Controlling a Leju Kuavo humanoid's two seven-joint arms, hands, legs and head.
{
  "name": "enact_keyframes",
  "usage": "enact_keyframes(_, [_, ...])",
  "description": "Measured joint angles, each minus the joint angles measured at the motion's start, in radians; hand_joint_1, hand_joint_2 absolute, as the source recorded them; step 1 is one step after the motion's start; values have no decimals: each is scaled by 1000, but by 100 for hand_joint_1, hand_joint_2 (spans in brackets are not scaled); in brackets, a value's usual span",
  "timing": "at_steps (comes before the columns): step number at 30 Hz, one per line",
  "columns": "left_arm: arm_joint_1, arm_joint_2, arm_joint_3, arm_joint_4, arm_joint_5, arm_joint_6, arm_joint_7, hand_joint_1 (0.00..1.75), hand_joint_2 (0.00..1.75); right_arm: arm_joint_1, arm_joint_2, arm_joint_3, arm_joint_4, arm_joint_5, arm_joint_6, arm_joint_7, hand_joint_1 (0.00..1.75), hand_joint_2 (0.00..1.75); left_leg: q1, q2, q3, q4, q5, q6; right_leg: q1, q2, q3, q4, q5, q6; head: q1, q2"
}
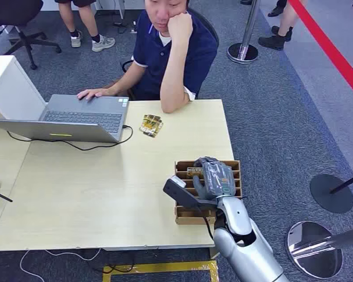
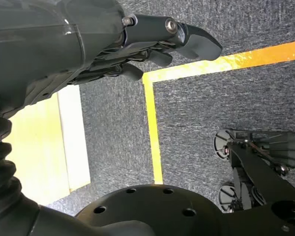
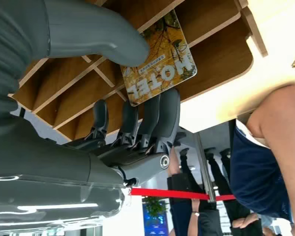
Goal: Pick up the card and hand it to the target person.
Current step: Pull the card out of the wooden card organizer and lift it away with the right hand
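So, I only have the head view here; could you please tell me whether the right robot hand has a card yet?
Observer: The right robot hand brackets a card, thumb over one edge and fingers at the opposite edge. I cannot tell whether it is clamped.
Operator: Thanks. What is printed on it?
Observer: The word HOTEL, over a picture of autumn leaves.
Operator: And the left robot hand?
Observer: The left robot hand hangs over grey carpet, holding nothing.

Hotel card [image 3: 159, 61] printed with yellow autumn leaves and white "HOTEL" lettering; slotted card holder [image 3: 216, 59] brown wood; table [image 1: 108, 188] pale beige; person's polo shirt [image 1: 157, 56] navy with white collar trim; laptop [image 1: 83, 117] silver-grey.
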Motion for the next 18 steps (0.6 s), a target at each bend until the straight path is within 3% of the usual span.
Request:
enact_keyframes(5, [0,0,0,0,0,0,0,0,175,-1,1,0,3,0,0,0,92,175,0,0,0,0,0,0,0,0,0,0,0,0,0,0])
enact_keyframes(12, [0,0,0,0,0,0,5,0,175,-6,5,0,8,0,0,0,125,175,0,0,0,0,0,0,0,0,0,0,0,0,0,0])
enact_keyframes(18, [0,0,0,0,0,-1,5,0,175,-13,6,1,11,-1,0,-4,122,175,0,0,0,0,0,0,0,0,0,0,-1,1,0,0])
